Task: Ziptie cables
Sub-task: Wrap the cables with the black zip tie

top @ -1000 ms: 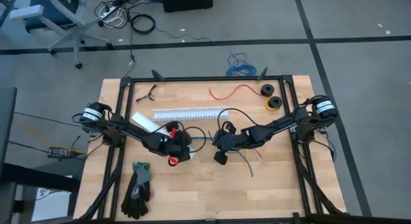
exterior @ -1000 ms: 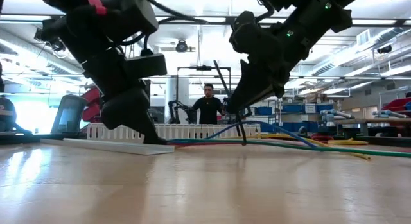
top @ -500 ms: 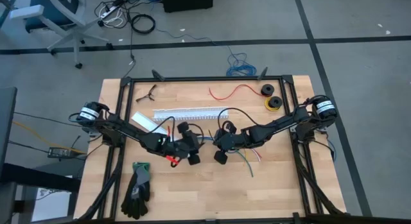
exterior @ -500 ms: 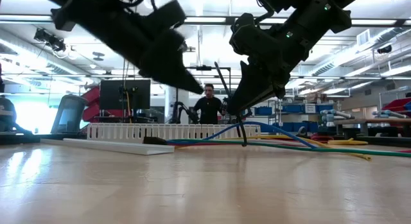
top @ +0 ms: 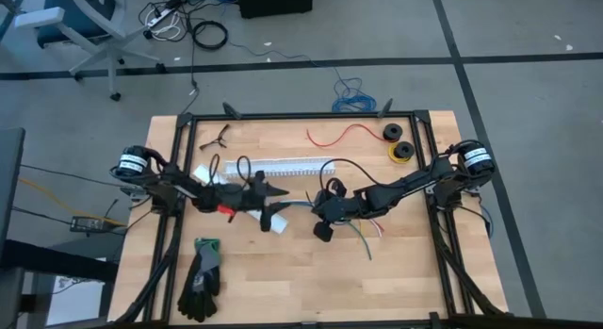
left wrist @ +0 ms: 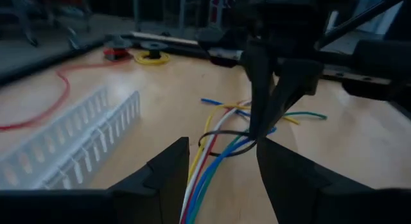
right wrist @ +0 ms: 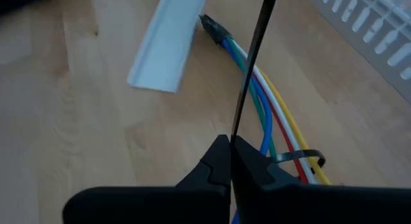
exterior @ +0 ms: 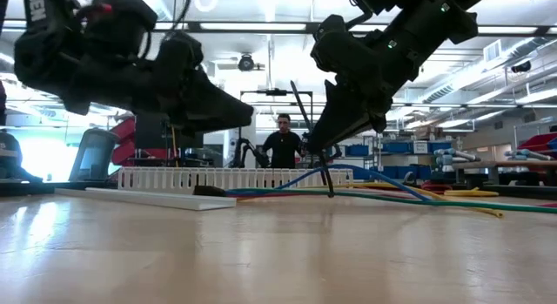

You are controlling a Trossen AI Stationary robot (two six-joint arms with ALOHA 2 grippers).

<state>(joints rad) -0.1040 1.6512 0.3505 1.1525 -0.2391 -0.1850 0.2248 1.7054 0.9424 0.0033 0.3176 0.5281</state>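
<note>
One bundle of cables (top: 300, 203) at centre of the counter (top: 283, 272), right gripper (top: 330, 199) fingers closed on one black ziptie (right wrist: 253, 63) looped round it, left gripper (top: 276, 191) fingers partly open, empty, just left of the cables

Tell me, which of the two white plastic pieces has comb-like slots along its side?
The long white channel at the table's far side has the slotted wall. The shorter flat white strip, lying near the cables' dark-sleeved end, is smooth.

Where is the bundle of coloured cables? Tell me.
In the high view, the bundle of thin coloured cables lies mid-table, just in front of the white slotted channel, between the two tools.
</note>
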